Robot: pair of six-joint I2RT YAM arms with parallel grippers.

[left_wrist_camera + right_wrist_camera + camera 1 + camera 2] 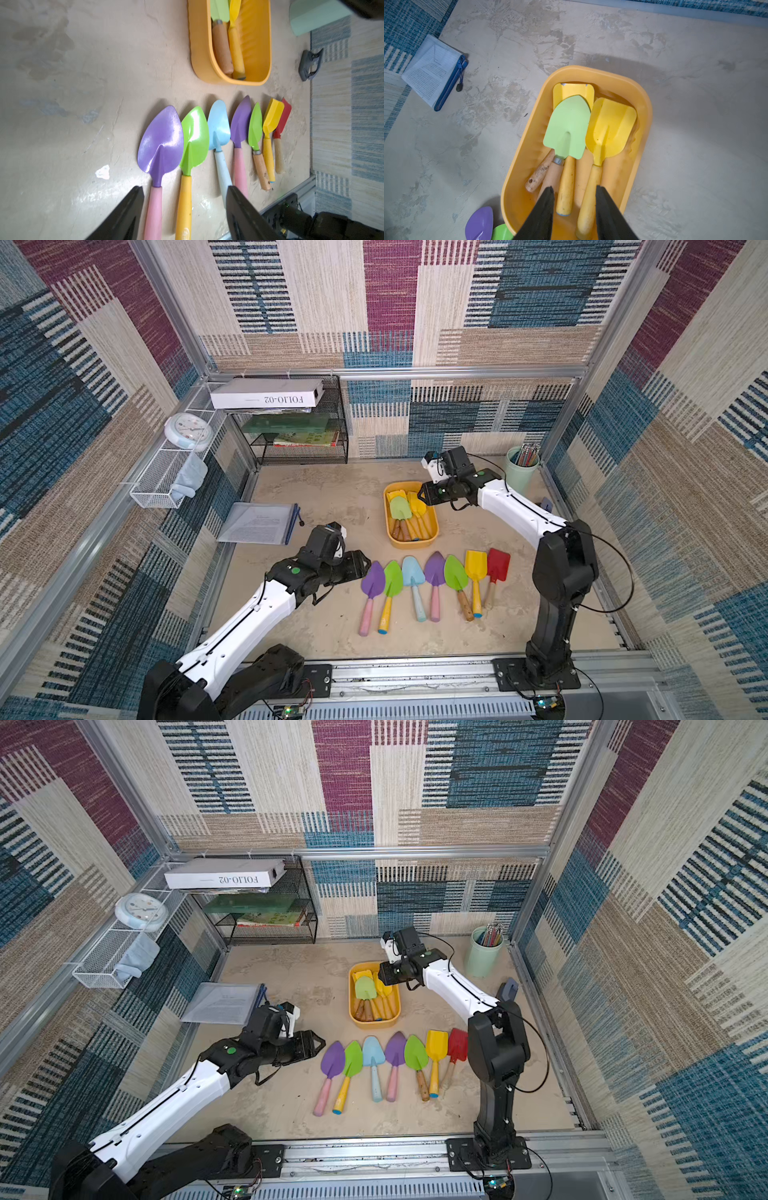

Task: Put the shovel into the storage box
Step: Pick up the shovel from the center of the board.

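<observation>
- Seven toy shovels are laid side by side in a row on the sand-coloured tabletop point(316, 614), with their blades turned toward the storage box.
- At the row's end nearest the left arm, a purple-bladed shovel point(372, 578) with a pink handle is found. At the opposite end lies a red-bladed shovel point(498, 564) with a wooden handle.
- The shallow yellow-orange plastic storage box point(412, 544) is set just beyond the row. Inside it, a pale green shovel point(568, 126) is laid partly over a square yellow blade point(572, 90), and a yellow shovel point(610, 128) lies beside them. Four handles are counted in the box.
- The left gripper point(361, 564) is held just beside the purple blade, its jaws spread wide, with nothing gripped.
- The right gripper point(574, 189) is held over the box, its jaws narrowly parted and nothing clasped between them. The handles lie beneath it.
- A mint-green cup point(521, 477) of pencils is placed in the far corner, and a clear zip pouch point(257, 522) of papers lies near the left arm.
</observation>
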